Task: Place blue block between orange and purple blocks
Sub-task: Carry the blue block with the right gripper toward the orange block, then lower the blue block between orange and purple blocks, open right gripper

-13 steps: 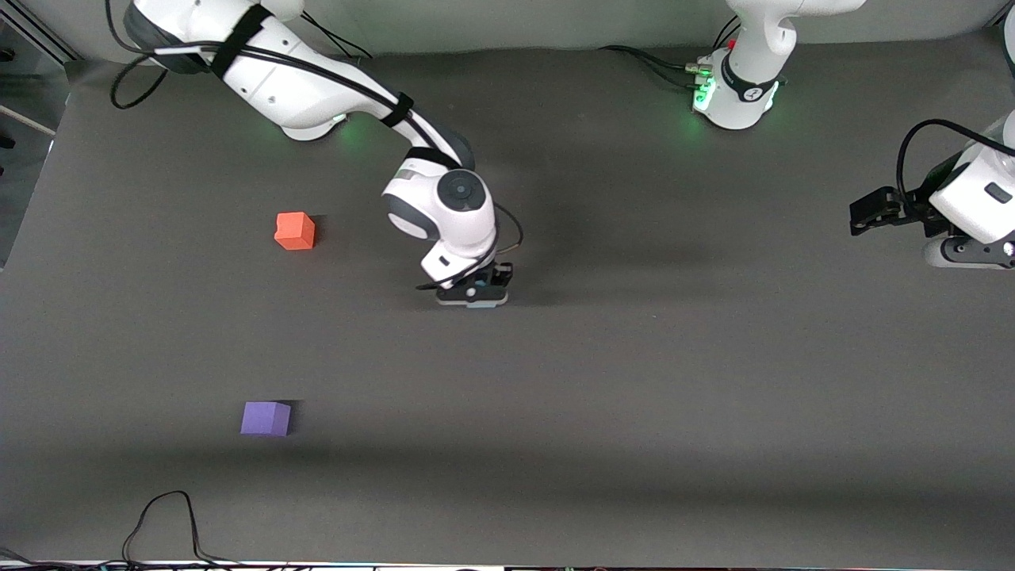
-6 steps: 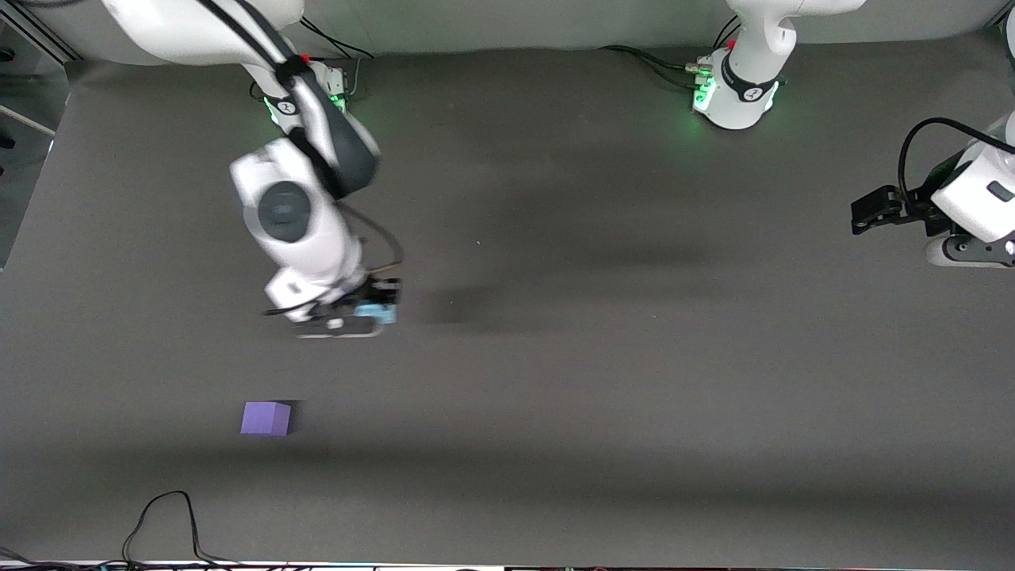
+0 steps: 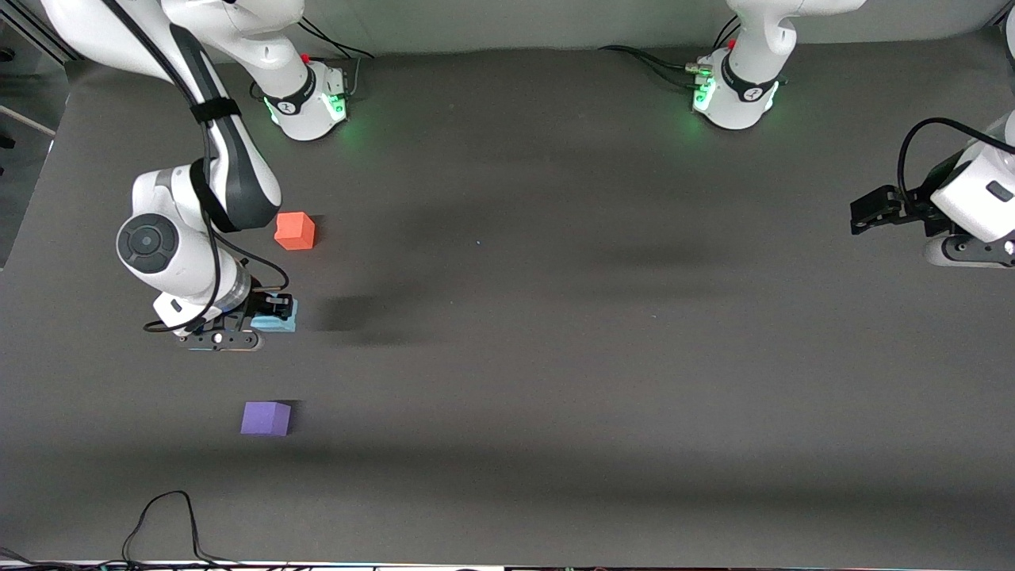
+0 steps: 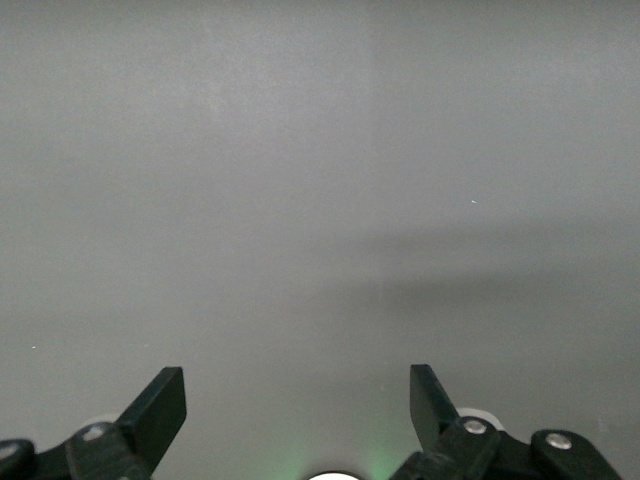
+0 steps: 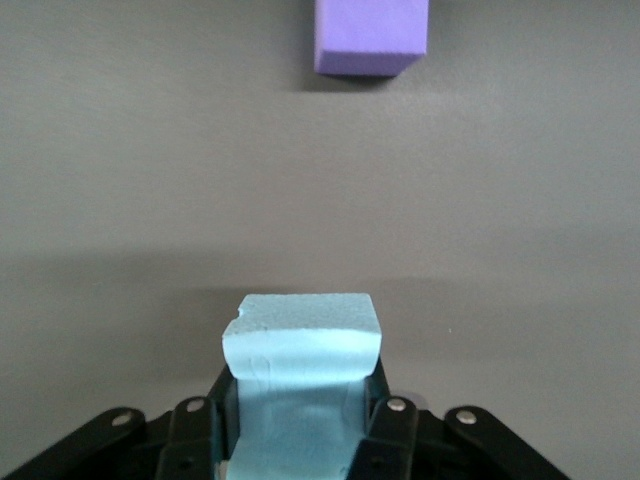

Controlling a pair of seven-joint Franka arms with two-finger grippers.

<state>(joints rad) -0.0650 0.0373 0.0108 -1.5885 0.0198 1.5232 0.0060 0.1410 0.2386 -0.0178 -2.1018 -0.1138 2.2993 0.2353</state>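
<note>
Nearest the front camera sits the small matte violet-purple cube (image 3: 266, 418), resting on the dark grey matte tabletop (image 3: 603, 381) toward the right arm's end; unmoved over the last second.

Next up the table: my right gripper (image 3: 268, 311) has swept in from mid-table within the last second and now hangs over the strip between the purple cube and the small matte orange-red cube (image 3: 295, 231); its fingers are pinched on the small light sky-blue matte cube (image 3: 276, 318), which juts out past the fingertips in the right wrist view (image 5: 302, 332). I judge transport essentially done; what remains is lowering and release.

The orange-red cube, covered by the arm half a second ago, is back in sight and in its old place.

Left gripper (image 3: 863, 213) waits at the left arm's end of the table, fingers spread wide (image 4: 160, 405), holding nothing.

The blue cube hangs well above the table. One upper corner of the blue cube looks chipped in the right wrist view. The orange-red cube is out of the right wrist view; the purple cube (image 5: 371, 38) is cut off at the frame edge there.
</note>
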